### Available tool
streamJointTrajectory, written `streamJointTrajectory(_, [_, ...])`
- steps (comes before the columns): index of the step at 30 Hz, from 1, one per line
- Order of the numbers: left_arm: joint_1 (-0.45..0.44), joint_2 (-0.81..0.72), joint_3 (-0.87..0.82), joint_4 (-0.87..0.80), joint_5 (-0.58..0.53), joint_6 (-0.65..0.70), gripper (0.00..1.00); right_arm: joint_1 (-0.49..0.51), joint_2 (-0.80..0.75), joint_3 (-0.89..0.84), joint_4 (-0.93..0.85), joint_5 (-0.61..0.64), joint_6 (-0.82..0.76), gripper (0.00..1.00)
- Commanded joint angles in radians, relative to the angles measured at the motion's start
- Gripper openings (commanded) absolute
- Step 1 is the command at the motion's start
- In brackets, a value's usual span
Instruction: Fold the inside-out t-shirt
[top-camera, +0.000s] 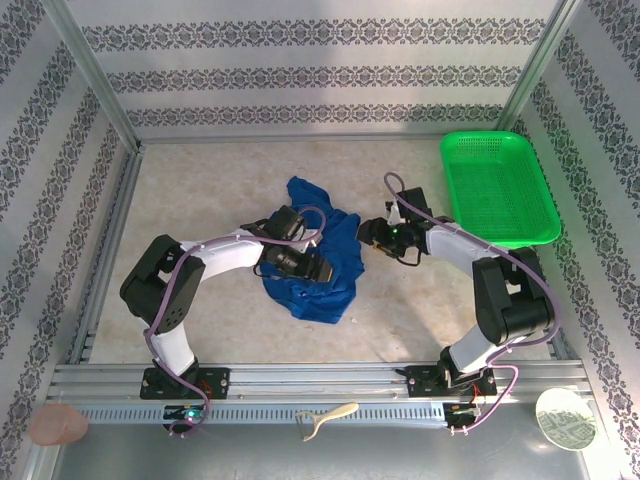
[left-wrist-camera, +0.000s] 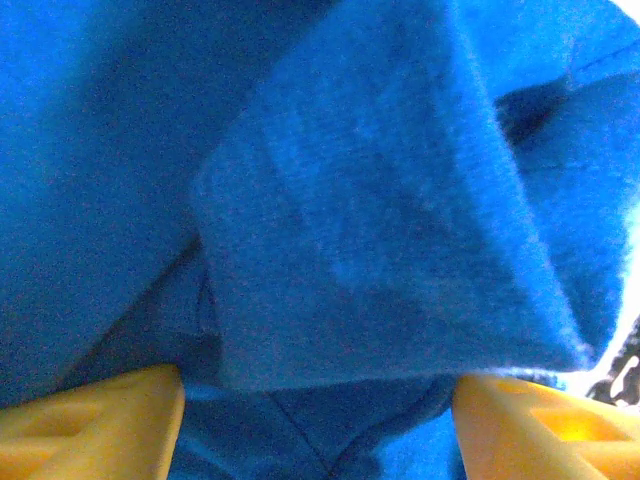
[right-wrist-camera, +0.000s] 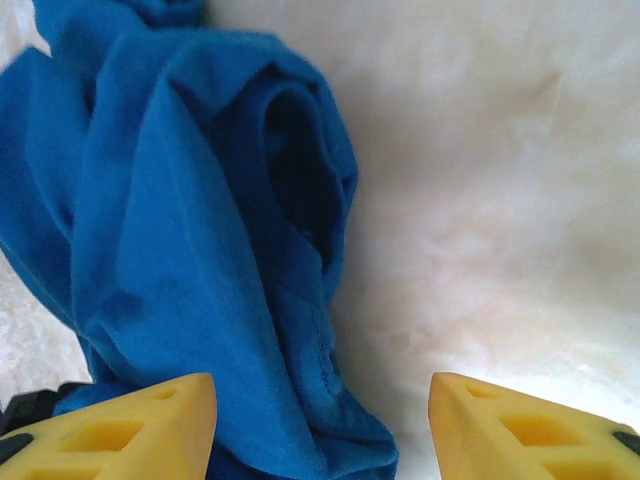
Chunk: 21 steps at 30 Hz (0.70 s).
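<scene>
The left wall (top-camera: 40, 150) is white paper crossed by dark bands of floral pattern. A bare metal post (top-camera: 95, 75) runs up its far corner. Below it, a pink round object (top-camera: 57, 424) lies on the grey ledge at the near left corner.

The tabletop (top-camera: 200, 180) is pale, mottled beige and matte, and it is closed at the near edge by a ribbed aluminium rail (top-camera: 320, 385). The left arm (top-camera: 215, 258) reaches from that rail toward the middle, with its wrist over the cloth.

The inside-out t-shirt (top-camera: 320, 265) lies crumpled in the middle of the tabletop, between the two arms. In the left wrist view the left jaws stand wide apart, and a thick fold of the blue cloth (left-wrist-camera: 380, 200) bulges between them. Whether they press on it cannot be told.

A cream curved tool (top-camera: 327, 417) lies on the ledge near the rail's centre. The far wall (top-camera: 320, 70) carries the same banded paper.

The right arm (top-camera: 455, 245) points left at the shirt's right edge. The right jaws are apart. The cloth (right-wrist-camera: 180, 220) lies by one yellow finger (right-wrist-camera: 120, 430), and bare tabletop shows between it and the other finger.

A green mesh basket (top-camera: 497, 188) sits at the far right, and a pale disc (top-camera: 566, 419) lies in the near right corner.
</scene>
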<state>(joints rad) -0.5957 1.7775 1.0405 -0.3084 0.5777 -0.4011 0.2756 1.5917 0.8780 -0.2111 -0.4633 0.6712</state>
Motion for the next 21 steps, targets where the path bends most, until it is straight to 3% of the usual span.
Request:
streamJointTrajectory(1, [0.005, -0.01, -0.011, -0.023, -0.02, 0.034, 0.71, 0.041, -0.058, -0.047, 0.022, -0.018, 0.036, 0.59])
streamJointTrajectory(11, [0.005, -0.023, -0.011, -0.021, -0.018, 0.038, 0.71, 0.13, -0.163, -0.108, 0.005, 0.005, 0.064, 0.55])
streamJointTrajectory(17, [0.006, -0.034, -0.005, -0.017, -0.007, 0.037, 0.7, 0.166, -0.093, -0.106, 0.046, 0.032, 0.079, 0.54])
streamJointTrajectory(19, [0.009, -0.043, 0.004, -0.033, 0.0, 0.051, 0.7, 0.164, -0.061, -0.082, 0.055, 0.044, 0.074, 0.48])
streamJointTrajectory(21, [0.013, -0.052, 0.017, -0.063, 0.005, 0.074, 0.7, 0.158, -0.039, -0.047, 0.056, 0.045, 0.069, 0.3])
